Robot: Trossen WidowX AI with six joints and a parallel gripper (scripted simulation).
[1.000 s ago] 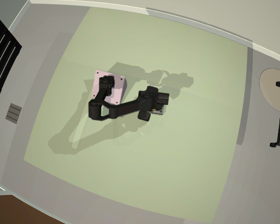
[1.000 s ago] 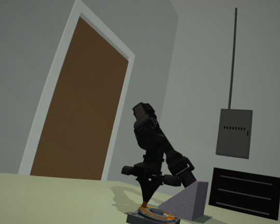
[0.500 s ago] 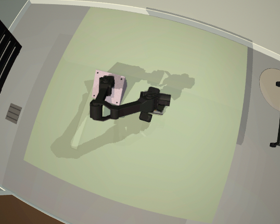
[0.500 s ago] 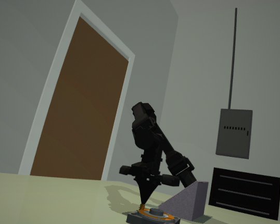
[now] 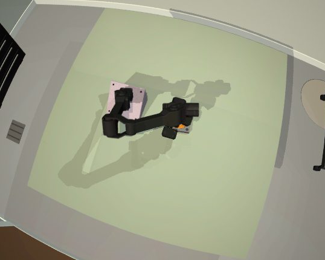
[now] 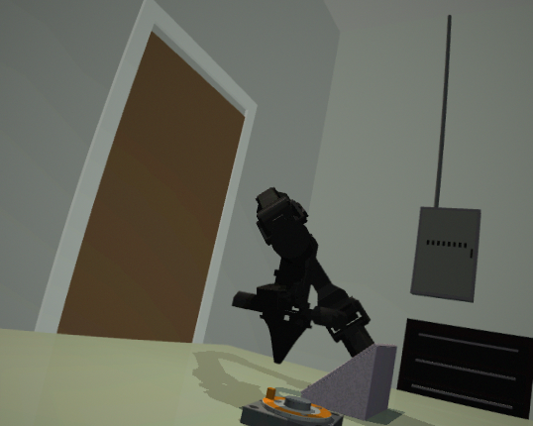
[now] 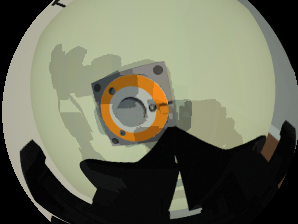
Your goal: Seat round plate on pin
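From where I stand there is 1 arm with 1 gripper [image 6: 280,358], 1 square base [image 7: 157,71], 1 round plate [image 7: 111,100] with an orange ring, and 1 grey post [image 7: 129,111] through its middle. I count 1 orange tab [image 6: 269,392] standing up at the plate's left edge in the exterior view.

The fingers are clenched tight to a single point and grasp nothing. In the exterior view that point hangs in the lower middle of the frame, above the plate and apart from it, with bare wall and table showing between them. The plate and base sit at the bottom edge, just below and slightly right of the tip, beside 1 grey wedge block [image 6: 360,378].

In the wrist view the plate lies at the centre of the frame and the dark fingers rise from the bottom edge, their tip just beside the plate's lower right rim. A small dark spot [image 7: 153,106] shows on the ring's right side; whether it is the pin in its hole I cannot tell.

From the top view the arm covers most of the plate.
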